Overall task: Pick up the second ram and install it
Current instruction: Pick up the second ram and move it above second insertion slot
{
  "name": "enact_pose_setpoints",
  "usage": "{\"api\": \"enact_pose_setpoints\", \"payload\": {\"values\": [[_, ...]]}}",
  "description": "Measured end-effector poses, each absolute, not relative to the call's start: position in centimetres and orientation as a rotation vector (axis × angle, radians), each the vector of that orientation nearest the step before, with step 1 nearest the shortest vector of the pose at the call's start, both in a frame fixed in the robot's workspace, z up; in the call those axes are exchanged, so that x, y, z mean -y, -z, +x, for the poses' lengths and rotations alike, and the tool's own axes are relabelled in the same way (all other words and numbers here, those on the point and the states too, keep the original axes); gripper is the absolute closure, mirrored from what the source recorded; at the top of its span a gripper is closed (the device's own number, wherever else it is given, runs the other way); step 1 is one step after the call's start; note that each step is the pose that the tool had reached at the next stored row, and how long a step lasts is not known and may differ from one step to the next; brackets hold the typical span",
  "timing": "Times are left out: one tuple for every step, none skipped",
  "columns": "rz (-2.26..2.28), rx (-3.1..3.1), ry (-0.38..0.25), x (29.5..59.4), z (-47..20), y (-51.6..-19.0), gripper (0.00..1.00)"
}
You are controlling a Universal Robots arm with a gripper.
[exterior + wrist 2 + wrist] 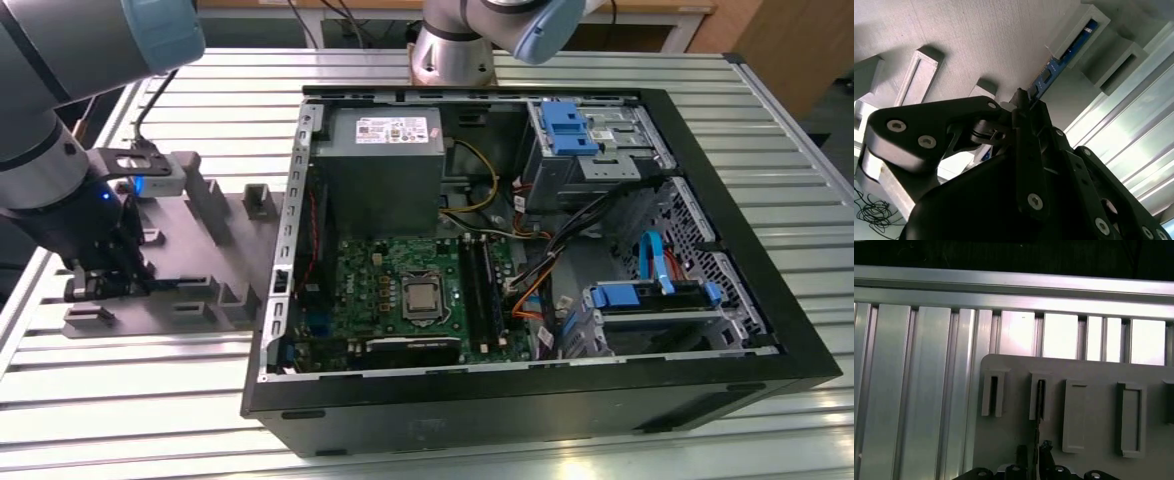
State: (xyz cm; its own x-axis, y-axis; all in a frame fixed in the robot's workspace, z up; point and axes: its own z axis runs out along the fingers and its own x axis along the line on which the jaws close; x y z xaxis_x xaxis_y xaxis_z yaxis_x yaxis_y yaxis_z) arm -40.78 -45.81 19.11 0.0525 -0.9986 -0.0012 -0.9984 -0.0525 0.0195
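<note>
Black claw (pixel 1024 98) clamps narrow on blue-green flat second ram (pixel 1053 70), seated in grey plastic holder (pixel 1119 55); pick-up step; withdrawal likely needs a straight pull.

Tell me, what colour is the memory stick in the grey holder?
Blue: the second ram shows best in the second wrist view.

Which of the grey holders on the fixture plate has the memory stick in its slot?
The narrow holder in line with the gripper: the second ram stands edge-on in its slot.
</note>
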Motion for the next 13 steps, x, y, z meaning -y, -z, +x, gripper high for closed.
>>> {"api": "enact_pose_setpoints", "payload": {"values": [[2.269, 2.153, 0.022, 45.81, -40.80, -19.07, 0.76], [2.269, 2.154, 0.023, 45.81, -40.90, -19.04, 0.76], [2.270, 2.154, 0.023, 45.81, -40.98, -19.00, 0.76], [2.270, 2.154, 0.024, 45.81, -41.04, -18.94, 0.76], [2.270, 2.154, 0.024, 45.81, -41.06, -18.87, 0.76], [2.271, 2.154, 0.024, 45.81, -41.06, -18.78, 0.76], [2.270, 2.154, 0.024, 45.81, -41.07, -18.71, 0.76], [2.270, 2.154, 0.024, 45.81, -41.07, -18.65, 0.76], [2.270, 2.154, 0.024, 45.81, -41.07, -18.59, 0.76], [2.270, 2.154, 0.024, 45.81, -41.08, -18.56, 0.76], [2.270, 2.154, 0.024, 45.81, -41.08, -18.54, 0.76], [2.270, 2.154, 0.024, 45.81, -41.07, -18.52, 0.76], [2.270, 2.154, 0.024, 45.81, -41.07, -18.50, 0.76]]}}
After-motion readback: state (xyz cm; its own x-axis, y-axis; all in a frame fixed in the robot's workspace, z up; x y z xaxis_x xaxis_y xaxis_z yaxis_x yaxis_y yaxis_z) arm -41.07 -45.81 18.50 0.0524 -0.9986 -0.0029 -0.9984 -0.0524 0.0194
